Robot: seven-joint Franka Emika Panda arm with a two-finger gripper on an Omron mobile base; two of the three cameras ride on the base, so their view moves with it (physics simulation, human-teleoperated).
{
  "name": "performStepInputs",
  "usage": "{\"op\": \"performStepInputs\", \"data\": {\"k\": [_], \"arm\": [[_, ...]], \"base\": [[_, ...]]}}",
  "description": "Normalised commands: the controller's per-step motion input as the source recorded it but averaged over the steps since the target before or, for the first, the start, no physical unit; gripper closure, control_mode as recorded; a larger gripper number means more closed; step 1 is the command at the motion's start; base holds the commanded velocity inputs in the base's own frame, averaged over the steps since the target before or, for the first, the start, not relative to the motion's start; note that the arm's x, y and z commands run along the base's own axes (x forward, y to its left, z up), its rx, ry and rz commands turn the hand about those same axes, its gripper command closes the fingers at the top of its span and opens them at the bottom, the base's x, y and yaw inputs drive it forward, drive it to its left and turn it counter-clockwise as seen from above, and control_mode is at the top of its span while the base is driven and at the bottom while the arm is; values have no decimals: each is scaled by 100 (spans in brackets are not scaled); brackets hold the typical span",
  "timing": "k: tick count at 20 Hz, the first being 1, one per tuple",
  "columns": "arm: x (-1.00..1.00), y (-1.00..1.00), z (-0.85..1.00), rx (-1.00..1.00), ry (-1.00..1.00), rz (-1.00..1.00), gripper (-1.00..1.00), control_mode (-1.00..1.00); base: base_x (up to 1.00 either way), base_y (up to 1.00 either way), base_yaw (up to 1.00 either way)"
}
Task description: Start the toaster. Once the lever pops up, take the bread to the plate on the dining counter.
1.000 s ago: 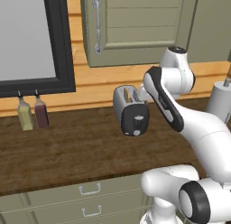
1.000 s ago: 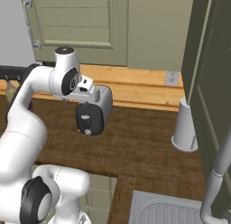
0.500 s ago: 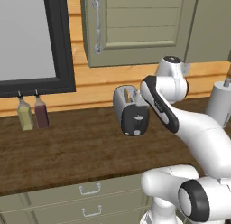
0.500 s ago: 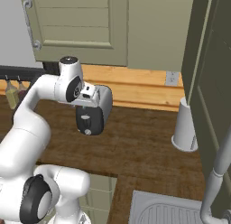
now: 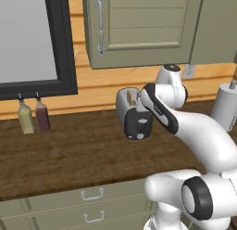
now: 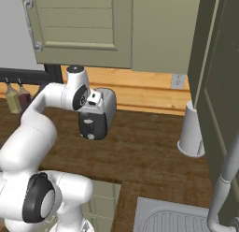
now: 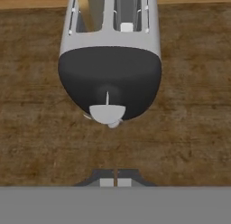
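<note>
Since a second ago the white arm has swung in over the small shiny silver toaster [image 5: 131, 112], and the two dark tips of the tool [image 7: 116, 179], then spread wide, have drawn together until they meet edge to edge with nothing between them. The toaster itself has not shifted on the dark wood-grain surface [image 5: 65, 155] with handled drawers below.

The hand view looks straight down the toaster's length: its black end panel [image 7: 109, 81] bulges toward the camera with the pale round knob [image 7: 107, 114] at its lower edge, and the closed tool sits just short of that knob, apart from it. Above the panel the two slots open upward in the picture; a tan-brown slice of bread [image 7: 83, 11] stands in the left slot, while the right slot shows grey metal. The lever shows as a pale half-round tab on the dark panel here.

The left base view shows what the hand view cannot: two small bottles [image 5: 33, 115], one yellowish and one dark red, standing by the wall under a black-framed window, and the bread's edge [image 5: 131, 98] peeking from the toaster. The right base view adds a pale grey cylinder [image 6: 191, 131] standing well to the toaster's right and a metal sink [image 6: 177, 219] at the near corner
</note>
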Motion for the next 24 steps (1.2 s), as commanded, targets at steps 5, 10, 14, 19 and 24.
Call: {"op": "performStepInputs", "data": {"k": [5,10,14,19,24], "arm": [[26,7,-17,0,0,0,100,-100],[30,21,-21,0,0,0,100,-100],[29,4,-19,0,0,0,100,-100],[24,0,-16,0,0,0,100,-100],[6,0,-19,0,0,0,100,-100]], "base": [[0,0,0],[0,0,0],[0,0,0],[0,0,0],[0,0,0]]}}
